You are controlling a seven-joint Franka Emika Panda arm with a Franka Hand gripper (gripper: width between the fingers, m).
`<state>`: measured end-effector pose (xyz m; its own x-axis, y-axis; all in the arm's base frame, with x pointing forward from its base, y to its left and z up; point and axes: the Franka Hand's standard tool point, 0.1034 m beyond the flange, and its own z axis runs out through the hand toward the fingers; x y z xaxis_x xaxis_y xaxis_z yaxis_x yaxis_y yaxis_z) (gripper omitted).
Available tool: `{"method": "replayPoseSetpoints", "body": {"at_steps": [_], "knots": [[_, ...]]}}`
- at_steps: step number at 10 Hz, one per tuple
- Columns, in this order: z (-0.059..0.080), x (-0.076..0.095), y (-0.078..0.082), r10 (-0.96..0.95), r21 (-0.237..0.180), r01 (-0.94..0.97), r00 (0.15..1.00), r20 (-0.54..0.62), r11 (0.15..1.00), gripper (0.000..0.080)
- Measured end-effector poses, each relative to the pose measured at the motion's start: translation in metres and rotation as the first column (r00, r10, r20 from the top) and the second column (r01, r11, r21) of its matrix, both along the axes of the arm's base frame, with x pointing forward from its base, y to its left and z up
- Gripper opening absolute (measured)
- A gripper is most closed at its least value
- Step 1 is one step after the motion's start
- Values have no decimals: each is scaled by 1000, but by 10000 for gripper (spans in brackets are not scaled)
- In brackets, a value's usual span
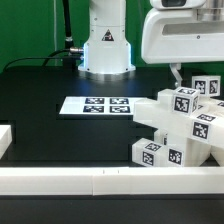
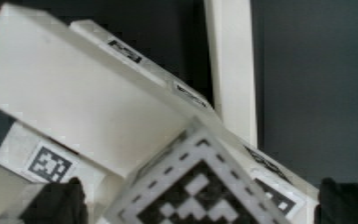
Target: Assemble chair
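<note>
- Gripper (image 1: 178, 74) open, jaws spread, gripping nothing, just above the chair parts.
- Chair (image 1: 180, 128) parts stacked by the black table (image 1: 60, 85) edge at the exterior view's right, touching the white rail (image 1: 100, 181).
- Marker board (image 1: 97, 105) flat mid-table.

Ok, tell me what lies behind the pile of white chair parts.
Behind the chair parts the exterior view shows black table, the marker board and the robot base. Whatever sits directly behind or under the pile is covered.
</note>
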<state>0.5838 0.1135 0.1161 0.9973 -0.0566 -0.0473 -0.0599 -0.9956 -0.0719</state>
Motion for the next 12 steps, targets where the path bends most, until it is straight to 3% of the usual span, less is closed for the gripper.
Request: {"method": "replayPoseSetpoints", "body": {"at_steps": [2, 4, 9, 11, 12], "knots": [[0, 0, -1, 173, 2, -173, 985, 16, 985, 649], [-4, -6, -3, 343, -22, -343, 938, 51, 939, 649], [-4, -5, 1, 337, -29, -336, 938, 78, 941, 649], [-1, 0, 1, 352, -30, -350, 932, 84, 936, 389], [-1, -1, 0, 349, -30, -347, 934, 83, 937, 389]]}}
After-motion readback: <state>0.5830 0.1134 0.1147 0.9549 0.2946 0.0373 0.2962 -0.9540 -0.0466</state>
